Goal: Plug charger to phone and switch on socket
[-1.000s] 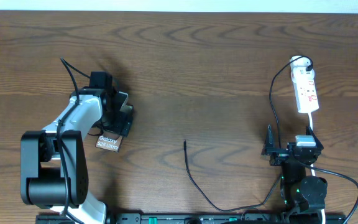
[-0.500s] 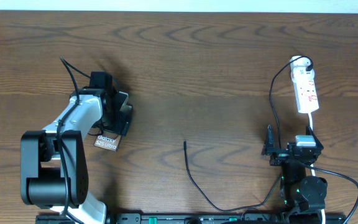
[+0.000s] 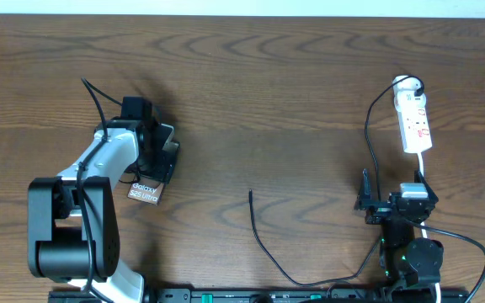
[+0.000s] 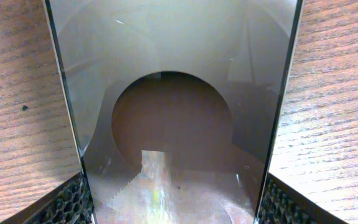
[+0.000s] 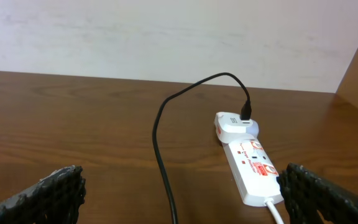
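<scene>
My left gripper (image 3: 162,171) is shut on the phone (image 3: 145,193), whose white "Galaxy" text shows below the gripper. In the left wrist view the glossy phone (image 4: 173,93) fills the space between the fingers (image 4: 73,200) of the left gripper (image 4: 176,208). The charger cable (image 3: 263,248) lies on the table with its free tip (image 3: 251,194) at centre. It runs to a white adapter (image 3: 407,84) on the socket strip (image 3: 416,124). My right gripper (image 3: 397,200) is open and empty, just short of the strip (image 5: 250,167), with the cable (image 5: 165,177) between its fingers (image 5: 42,198).
The white strip cord (image 3: 422,168) runs down past the right wrist. The right arm's own black cable loops at the bottom right. The left arm's base (image 3: 70,236) stands at the lower left. A pale wall (image 5: 166,37) backs the table's far edge.
The phone in my left gripper has shifted very slightly to the left. The right arm and the cable have not moved.
</scene>
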Robot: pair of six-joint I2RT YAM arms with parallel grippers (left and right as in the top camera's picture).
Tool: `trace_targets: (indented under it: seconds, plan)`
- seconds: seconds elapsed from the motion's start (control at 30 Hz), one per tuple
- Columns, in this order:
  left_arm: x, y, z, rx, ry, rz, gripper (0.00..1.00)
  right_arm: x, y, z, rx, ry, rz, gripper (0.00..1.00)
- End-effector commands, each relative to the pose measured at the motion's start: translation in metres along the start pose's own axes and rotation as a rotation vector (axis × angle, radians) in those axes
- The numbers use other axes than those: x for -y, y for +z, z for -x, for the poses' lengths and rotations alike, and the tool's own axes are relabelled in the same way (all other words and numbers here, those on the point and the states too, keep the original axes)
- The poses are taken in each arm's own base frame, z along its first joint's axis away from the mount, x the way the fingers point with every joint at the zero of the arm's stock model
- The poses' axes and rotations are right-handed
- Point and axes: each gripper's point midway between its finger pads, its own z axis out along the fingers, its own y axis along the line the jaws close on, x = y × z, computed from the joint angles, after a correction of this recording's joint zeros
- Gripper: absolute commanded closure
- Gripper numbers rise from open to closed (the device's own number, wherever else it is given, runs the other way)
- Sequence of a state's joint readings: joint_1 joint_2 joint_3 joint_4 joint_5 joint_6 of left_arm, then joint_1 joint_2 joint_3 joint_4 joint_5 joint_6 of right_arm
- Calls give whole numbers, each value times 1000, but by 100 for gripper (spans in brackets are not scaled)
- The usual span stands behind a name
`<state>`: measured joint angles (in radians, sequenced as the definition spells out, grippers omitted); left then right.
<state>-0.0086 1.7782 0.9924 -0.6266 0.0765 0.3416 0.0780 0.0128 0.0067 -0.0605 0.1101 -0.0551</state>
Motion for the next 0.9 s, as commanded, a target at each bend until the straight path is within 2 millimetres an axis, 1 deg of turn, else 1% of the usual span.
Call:
trace_targets:
  seconds: [0.0, 0.13, 0.23, 0.43, 0.5, 0.67, 0.87]
  plan:
    - [7, 10, -13, -41, 7, -33, 28, 1, 0, -1, -3, -2, -9, 1]
    - [7, 10, -13, -41, 7, -33, 29, 1, 0, -1, -3, -2, -9, 1]
    - [7, 10, -13, -41, 7, -33, 33, 1, 0, -1, -3, -2, -9, 1]
    - [7, 10, -13, -41, 7, -33, 34, 1, 0, -1, -3, -2, -9, 1]
    - [7, 10, -13, -41, 7, -33, 37, 1, 0, -1, -3, -2, -9, 1]
    - [7, 10, -13, -41, 7, -34, 41, 1, 0, -1, -3, -2, -9, 1]
    - [7, 10, -13, -41, 7, -33, 51, 1, 0, -1, -3, -2, -9, 1]
